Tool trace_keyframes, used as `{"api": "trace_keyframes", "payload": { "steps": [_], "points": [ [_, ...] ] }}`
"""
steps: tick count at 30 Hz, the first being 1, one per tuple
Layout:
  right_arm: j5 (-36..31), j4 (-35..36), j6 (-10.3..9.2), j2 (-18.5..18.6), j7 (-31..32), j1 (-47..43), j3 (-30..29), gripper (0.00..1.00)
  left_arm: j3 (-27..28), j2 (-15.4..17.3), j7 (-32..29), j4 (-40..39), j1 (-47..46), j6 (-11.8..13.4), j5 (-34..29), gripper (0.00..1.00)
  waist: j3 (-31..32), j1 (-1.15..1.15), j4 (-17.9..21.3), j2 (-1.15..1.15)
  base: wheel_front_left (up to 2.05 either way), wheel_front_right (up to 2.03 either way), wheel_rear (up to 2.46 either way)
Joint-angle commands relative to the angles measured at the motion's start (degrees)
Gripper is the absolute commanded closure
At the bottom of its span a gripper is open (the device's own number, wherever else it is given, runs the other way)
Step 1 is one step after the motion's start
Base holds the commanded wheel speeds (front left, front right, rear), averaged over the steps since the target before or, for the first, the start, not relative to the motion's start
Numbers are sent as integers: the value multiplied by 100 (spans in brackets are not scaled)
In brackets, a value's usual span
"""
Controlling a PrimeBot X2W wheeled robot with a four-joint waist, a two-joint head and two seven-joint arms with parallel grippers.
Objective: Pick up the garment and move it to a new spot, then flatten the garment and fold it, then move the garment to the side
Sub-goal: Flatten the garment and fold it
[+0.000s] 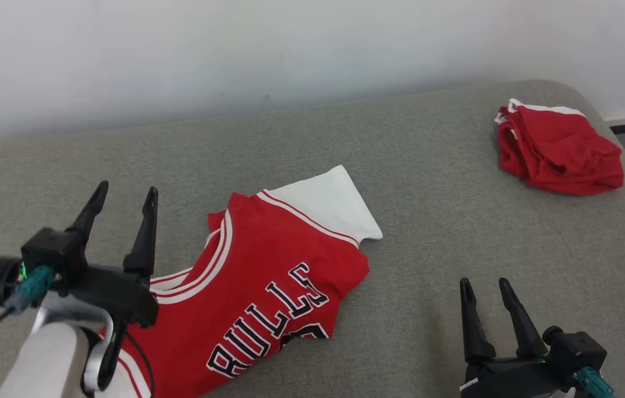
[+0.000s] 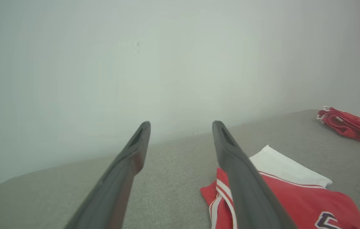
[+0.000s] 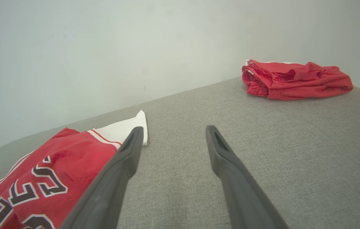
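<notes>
Garments: two. One red jersey [image 1: 268, 287] lettered BULLS; one bundled red garment [image 1: 558, 149], well apart from the jersey, to its far right.
Grippers: two. Left gripper [image 1: 127, 190] at the jersey's left edge; right gripper [image 1: 483, 283] right of the jersey.
Grey padded surface [image 1: 428, 193]: one, under the jersey.

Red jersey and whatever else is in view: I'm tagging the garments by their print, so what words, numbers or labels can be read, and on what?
"BULLS": dark letters edged in white, across the front of the red jersey.
Dark print just below that word: cut off at the jersey's fold, not readable.
On the folded red garment: no text that can be read.
</notes>
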State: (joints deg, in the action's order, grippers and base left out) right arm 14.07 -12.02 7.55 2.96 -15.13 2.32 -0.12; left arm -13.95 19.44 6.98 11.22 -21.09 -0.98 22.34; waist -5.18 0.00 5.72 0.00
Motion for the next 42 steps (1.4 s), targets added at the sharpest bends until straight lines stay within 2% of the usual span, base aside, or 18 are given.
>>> {"api": "trace_keyframes", "payload": {
  "steps": [1,6,11,22,29,30,31,32,33,42],
  "points": [
    [44,-5,-15,-18,1,52,22,0,-30,64,-107,58,-162,-69,34,0,-149,0,296,0,0,0,0],
    [226,-44,-15,-18,1,147,75,0,-109,185,-571,313,-799,-347,226,0,-342,0,656,0,0,0,0],
    [366,-108,-15,-19,1,224,159,0,-293,274,-999,680,-1140,-502,380,0,-496,0,921,0,0,0,0],
    [582,-159,-15,-18,1,435,311,0,-795,411,-1845,1865,-1568,-633,726,0,-810,0,1397,0,0,0,0],
    [649,-149,-15,-19,1,449,325,0,-944,548,-2059,2371,-1732,-654,794,0,-925,0,1583,0,0,0,0],
    [650,-137,-15,-18,1,454,318,0,-965,558,-2072,2421,-1752,-656,816,4,-929,0,1600,0,0,0,0],
    [648,-127,-15,-19,1,450,306,0,-981,565,-2066,2453,-1777,-656,839,38,-933,0,1609,0,0,0,0],
    [645,-117,-15,-19,1,449,297,0,-1012,574,-2020,2464,-1806,-643,829,84,-941,0,1616,0,0,0,0],
    [640,-109,-15,-19,1,449,286,0,-1037,574,-1990,2479,-1822,-642,833,100,-942,0,1619,0,0,0,0],
    [563,-73,-15,-18,1,434,203,0,-1363,439,-1729,2394,-2102,-649,884,100,-860,0,1548,0,0,0,0]
  ]
}}
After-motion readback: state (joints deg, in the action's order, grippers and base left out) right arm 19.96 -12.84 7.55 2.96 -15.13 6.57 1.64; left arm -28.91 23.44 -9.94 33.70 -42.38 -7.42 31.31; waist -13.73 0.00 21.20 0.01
